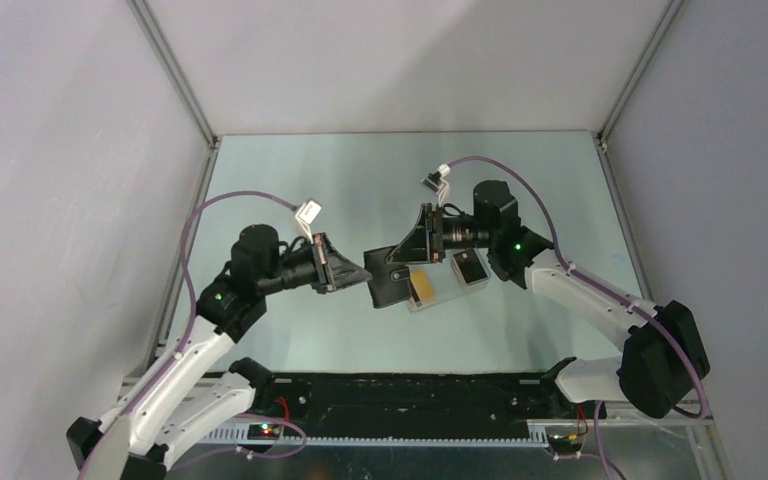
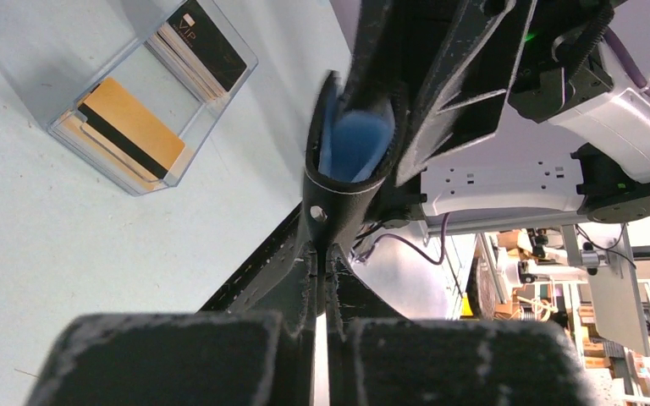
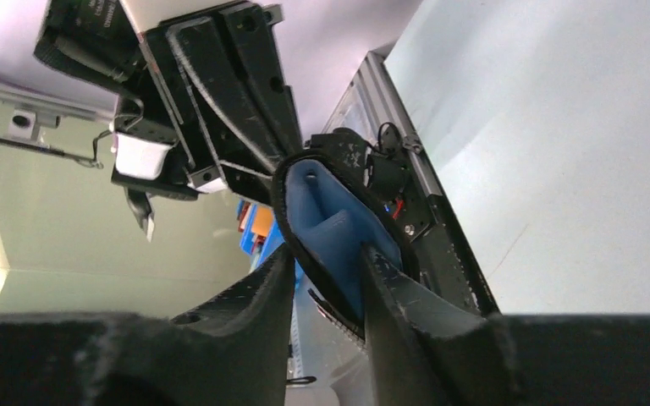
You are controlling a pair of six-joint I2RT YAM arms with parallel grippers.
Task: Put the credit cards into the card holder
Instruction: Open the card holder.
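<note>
Above the pale table (image 1: 290,180), left end effector (image 1: 358,275) pinches the card holder (image 1: 385,285); right end effector (image 1: 405,258) straddles its mouth, grip unclear, credit cards (image 1: 423,288) well below.

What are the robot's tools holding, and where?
The left tool pinches the card holder by its closed end. The right tool straddles its open rim; grip unclear.

The left gripper (image 2: 322,258) is blurred and cut off by the bottom edge of its wrist view, as is the right gripper (image 3: 328,262) in its own. The far end of the wallet (image 2: 338,190) is hidden behind the right gripper. Whether the right fingers (image 3: 398,296) press its wall cannot be told. Lower cards (image 2: 127,127) in the tray (image 2: 145,189) are covered by the top ones.
</note>
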